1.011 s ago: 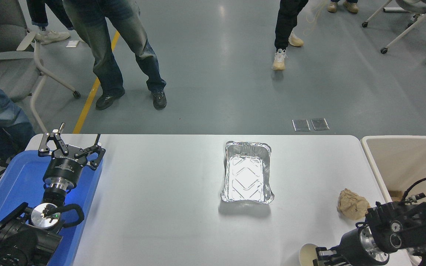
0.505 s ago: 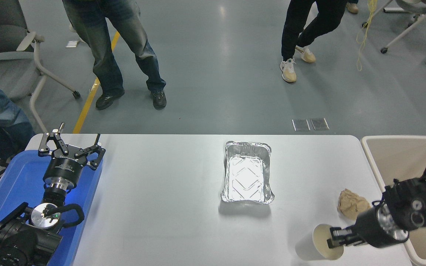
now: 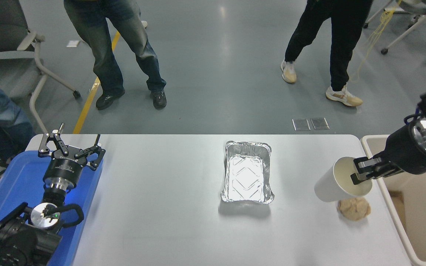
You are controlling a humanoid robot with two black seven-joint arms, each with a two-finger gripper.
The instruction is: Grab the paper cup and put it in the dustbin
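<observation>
Head view. The right pincer [image 3: 361, 173] reaches in from the right edge and is clamped on the rim of the paper cup [image 3: 337, 184], one finger inside the mouth and the other against the outer wall. The cup hangs clear of the white desk [image 3: 161, 207], tilted so that its cream inside faces the arm and its base points left and down. A rim grip of this kind suits a light, tapered, thin-walled vessel: it needs little closing force, and it leaves the body free to drop away on release.

The cup sits above the crumpled tan paper ball [image 3: 353, 208] and just left of the dustbin [image 3: 374, 142], whose rim runs along the desk's right edge. The cup appears not yet over the bin's opening; the carry is judged well advanced, and a further move rightward is called for before release.

The foil tray [image 3: 248, 177] lies at mid-desk, well apart from the cup. The left pincer [image 3: 70, 149] is parked at the lower left above the blue tray [image 3: 17, 184], fingers spread and empty. Legs of people [image 3: 120, 55] cross the floor beyond the desk.
</observation>
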